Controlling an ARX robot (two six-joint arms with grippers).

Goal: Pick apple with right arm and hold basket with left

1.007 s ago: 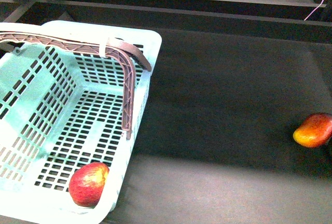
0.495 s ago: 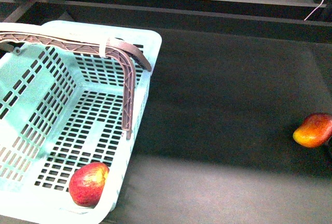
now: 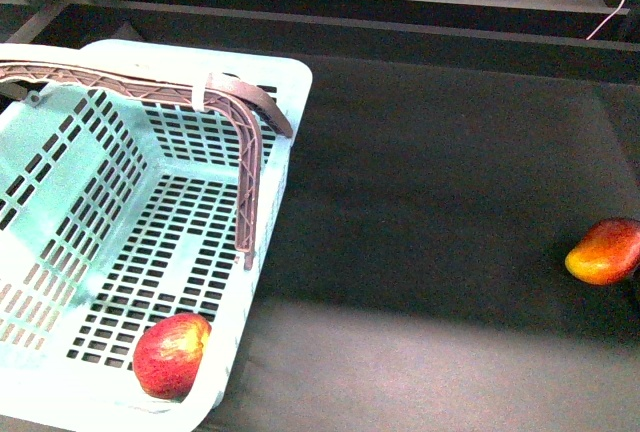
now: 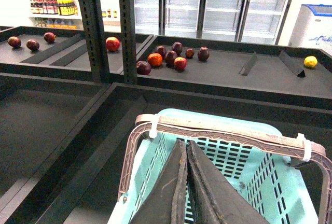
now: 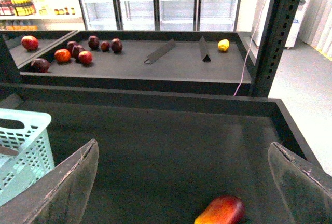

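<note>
Apple (image 3: 172, 355): round, red with yellow streaks, resting on the slotted floor in the near right corner of the basket (image 3: 290, 82). Basket: pale blue, slotted walls, grey-brown handle (image 3: 245, 152) folded across, on the dark counter (image 3: 430, 212).

three views: one from the body, two from the wrists.

the front view looks steeply down, close on the basket (image 3: 150, 202) and dark table (image 3: 440, 202). the left wrist view sits just above the basket (image 4: 233, 156), facing level toward far shelves. the right wrist view hangs higher over the table (image 5: 166, 141); it shares the red-yellow fruit (image 5: 220, 211) with the front view (image 3: 604, 250).
</note>
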